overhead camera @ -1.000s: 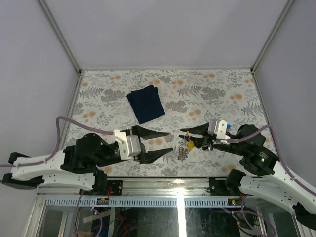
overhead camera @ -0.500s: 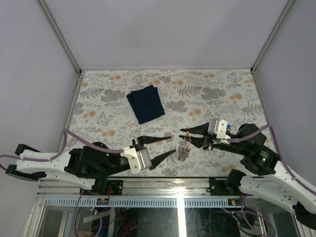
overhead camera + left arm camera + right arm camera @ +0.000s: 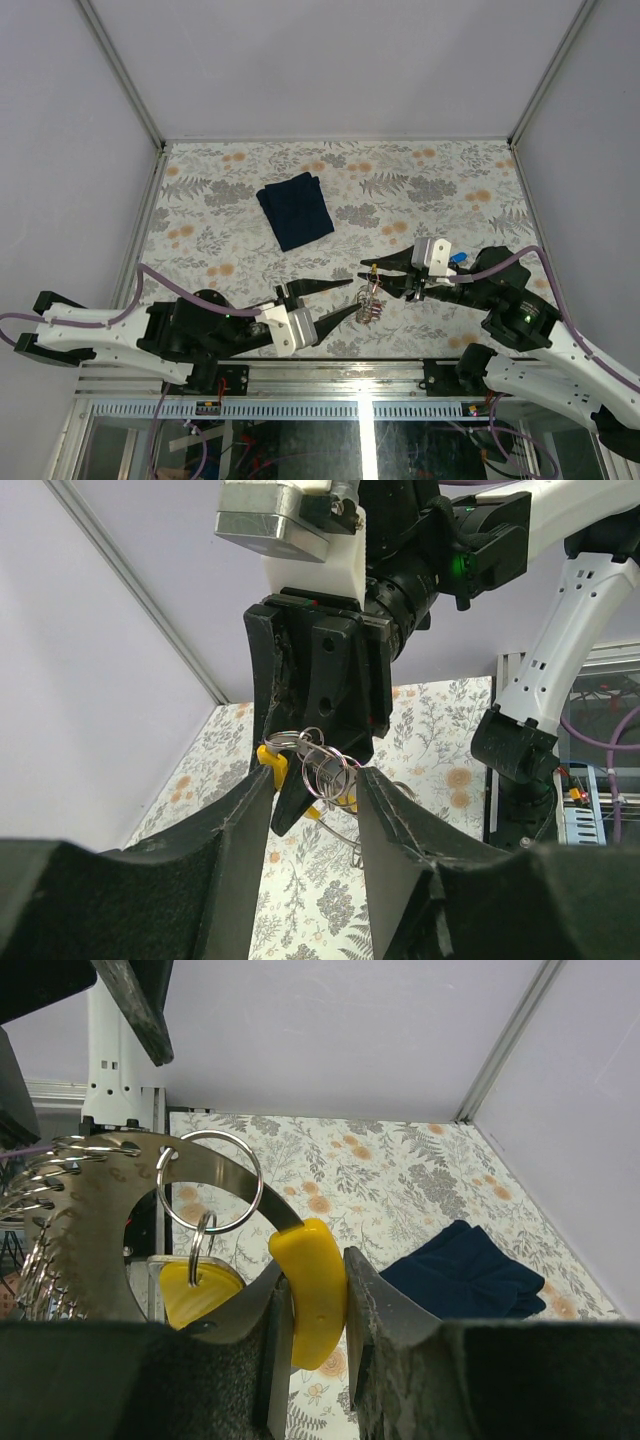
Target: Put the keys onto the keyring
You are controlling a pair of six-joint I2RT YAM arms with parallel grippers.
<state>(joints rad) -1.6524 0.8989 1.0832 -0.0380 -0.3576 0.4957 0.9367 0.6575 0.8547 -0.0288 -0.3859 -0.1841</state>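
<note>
Near the front edge of the desk (image 3: 440,180), about mid-width: the keys (image 3: 368,303), up off the surface, between the fingers of the right hand (image 3: 368,277), with that hand reaching in from the right. Just left of the keys, the left hand (image 3: 352,296), fingertips close beside the bunch. Farther back and a little to the left, flat on the desk and well apart from both hands: a folded cloth (image 3: 296,210).

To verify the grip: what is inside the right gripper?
The right gripper clamps a yellow key tag; metal rings on a curved band hang beside it. The fingers hold the tag by its sides.
</note>
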